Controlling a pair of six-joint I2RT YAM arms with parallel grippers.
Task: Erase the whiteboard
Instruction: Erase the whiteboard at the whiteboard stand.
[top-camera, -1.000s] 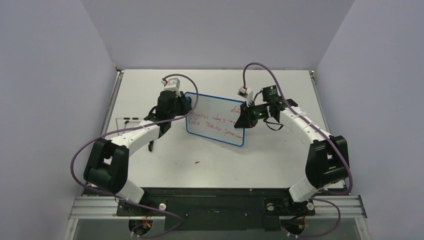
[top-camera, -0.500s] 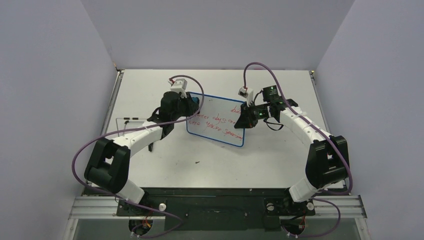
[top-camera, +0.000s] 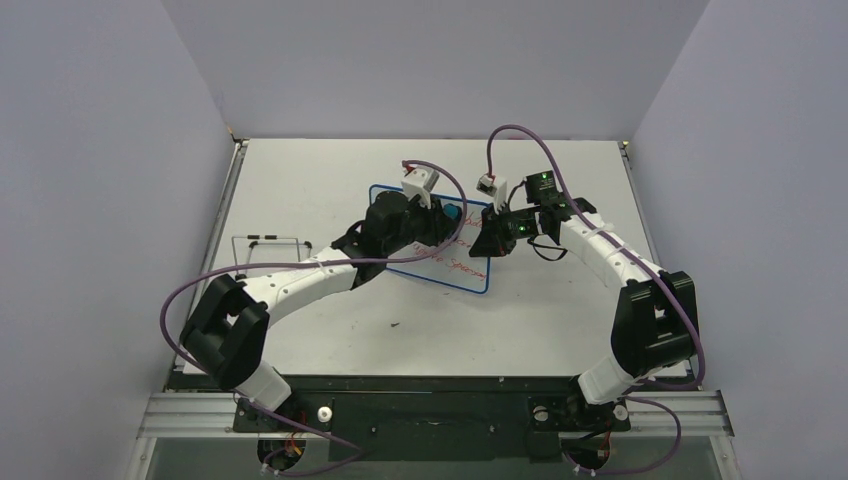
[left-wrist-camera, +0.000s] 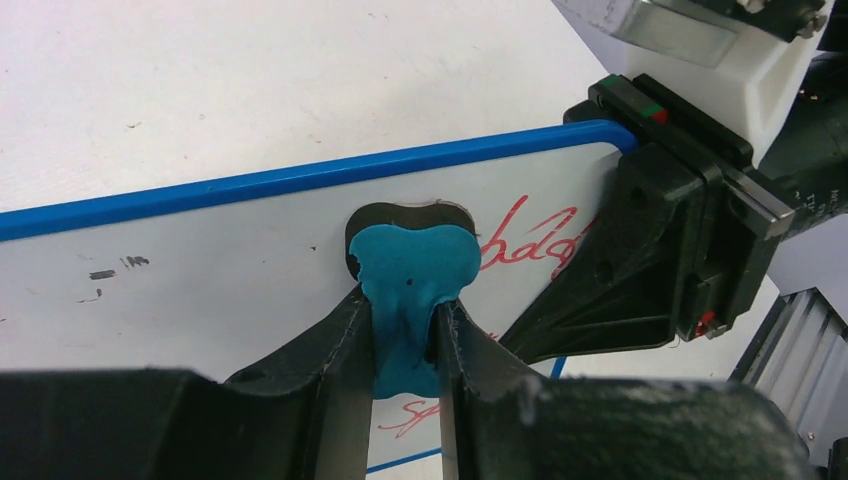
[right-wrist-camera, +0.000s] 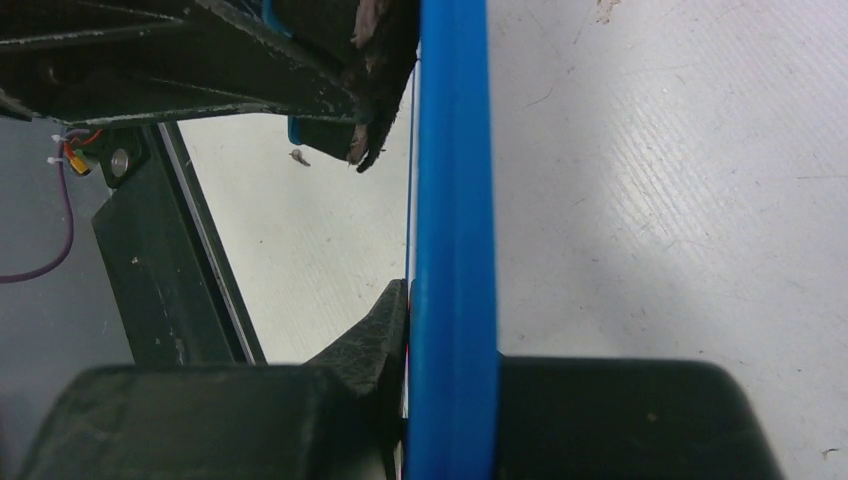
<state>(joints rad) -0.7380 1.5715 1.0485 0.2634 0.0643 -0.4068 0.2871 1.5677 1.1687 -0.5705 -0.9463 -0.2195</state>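
Near the middle of the desk (top-camera: 300, 190), the whiteboard (left-wrist-camera: 200, 260) is white with a thin blue rim. Red handwriting (left-wrist-camera: 525, 240) shows at its right end, and the left part is bare but for faint specks. The left hand (left-wrist-camera: 402, 320) is clamped on a blue-and-black eraser (left-wrist-camera: 415, 260), which touches the board beside the writing. The right hand (top-camera: 493, 238) pinches the board's right rim.

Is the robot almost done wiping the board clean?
Partway. Done: the left part of the whiteboard looks mostly clean. In hand: the left tool holds the eraser against the board, while the right tool clamps its edge. Left: red writing beside and below the eraser.
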